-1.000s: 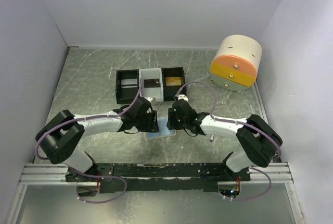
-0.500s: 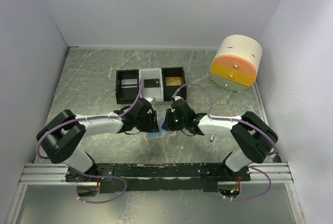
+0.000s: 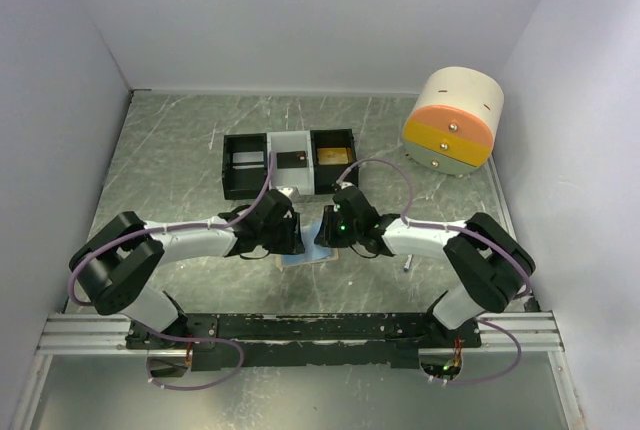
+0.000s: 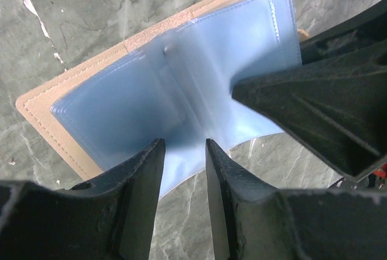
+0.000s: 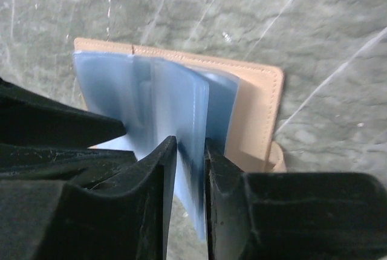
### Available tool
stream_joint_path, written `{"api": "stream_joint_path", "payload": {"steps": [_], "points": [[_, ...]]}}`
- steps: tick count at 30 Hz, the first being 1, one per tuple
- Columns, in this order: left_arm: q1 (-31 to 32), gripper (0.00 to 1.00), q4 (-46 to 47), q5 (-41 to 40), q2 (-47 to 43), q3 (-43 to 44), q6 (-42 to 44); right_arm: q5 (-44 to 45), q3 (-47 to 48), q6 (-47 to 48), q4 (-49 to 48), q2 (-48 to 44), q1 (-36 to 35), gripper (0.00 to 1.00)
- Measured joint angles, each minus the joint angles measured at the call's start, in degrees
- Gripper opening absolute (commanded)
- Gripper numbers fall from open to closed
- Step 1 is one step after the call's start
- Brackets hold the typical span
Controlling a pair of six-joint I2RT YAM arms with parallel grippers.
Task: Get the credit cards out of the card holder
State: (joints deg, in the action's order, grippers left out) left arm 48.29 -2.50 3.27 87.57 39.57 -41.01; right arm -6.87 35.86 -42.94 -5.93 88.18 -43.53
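The card holder lies open on the desk, long axis left-right. The right pincer, nearly closed, seems to pinch an upright blue leaf (no card visible). The left pincer, narrowly parted, straddles the near edge; I cannot tell if it grips.

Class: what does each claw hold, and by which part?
The right claw pinches the card holder by the free edge of a blue sleeve; whether the left claw grips cannot be told.

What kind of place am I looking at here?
Probably a robotics lab test cell: two arms bolted to a rail, plain white walls boxing in a marbled table, and props laid out, such as a compartment tray and a card holder.
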Motion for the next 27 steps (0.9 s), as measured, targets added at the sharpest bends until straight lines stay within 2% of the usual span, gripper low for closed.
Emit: {"api": "stream_joint_path", "payload": {"steps": [3,5,10,16,19,23,25,27], "points": [[0.1,0.45,-0.2,-0.3,0.0,0.0,0.0,2.6,1.4,1.9,2.4,-0.3,0.1,0.15],[0.1,0.45,-0.2,-0.5,0.0,0.0,0.0,3.0,1.4,2.9,3.3,-0.3,0.1,0.01],[0.2,0.44,-0.3,-0.8,0.0,0.0,0.0,4.2,2.0,4.2,5.1,-0.2,-0.3,0.0],[0.2,0.43,-0.4,-1.2,0.0,0.0,0.0,13.3,8.0,7.0,12.6,2.5,-5.0,0.0],[0.4,0.45,-0.7,-1.9,-0.2,0.1,0.0,17.6,9.9,7.7,14.9,3.5,-7.2,0.07],[0.5,0.5,-2.0,-3.5,-1.0,0.1,0.0,20.4,10.2,8.0,15.8,3.4,-8.1,0.3],[0.6,0.53,-2.9,-4.5,-1.8,0.1,0.1,21.3,10.1,8.5,16.2,2.5,-7.8,0.33],[0.6,0.61,-3.7,-5.5,-3.0,0.1,0.0,21.0,9.8,9.5,16.4,1.0,-6.9,0.36]]}}
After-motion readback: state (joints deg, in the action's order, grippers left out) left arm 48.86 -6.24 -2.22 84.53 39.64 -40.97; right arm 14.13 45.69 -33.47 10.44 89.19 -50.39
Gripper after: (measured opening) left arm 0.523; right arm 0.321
